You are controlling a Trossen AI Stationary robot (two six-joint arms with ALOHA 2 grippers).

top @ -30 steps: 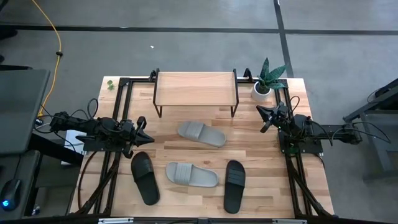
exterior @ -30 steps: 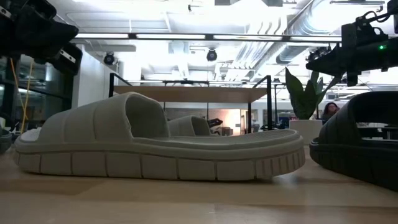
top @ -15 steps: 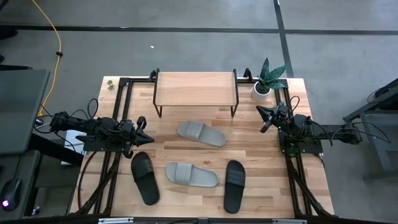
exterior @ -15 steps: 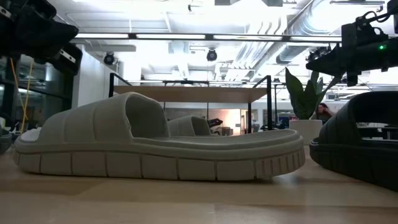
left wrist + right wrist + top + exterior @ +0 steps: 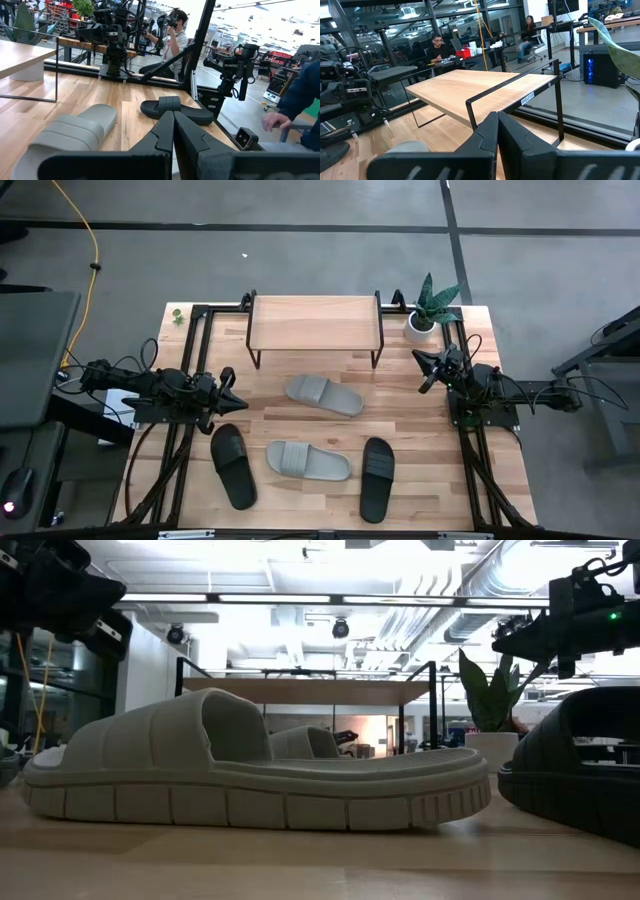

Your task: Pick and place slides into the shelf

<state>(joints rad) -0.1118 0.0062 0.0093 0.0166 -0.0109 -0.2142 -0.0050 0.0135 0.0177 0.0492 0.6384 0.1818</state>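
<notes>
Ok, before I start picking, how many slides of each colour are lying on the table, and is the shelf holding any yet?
Black slides: 2, one near the left arm, one toward the right.
Light grey slides: 2, one just in front of the shelf, one between the black ones.
Slides on the shelf: 0.
Total: 4 slides, all on the tabletop.

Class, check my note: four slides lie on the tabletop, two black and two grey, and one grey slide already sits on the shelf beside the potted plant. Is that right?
Not quite. The high view shows the shelf holding nothing; both grey slides and both black slides lie on the tabletop. The potted plant does stand beside the shelf.
</notes>
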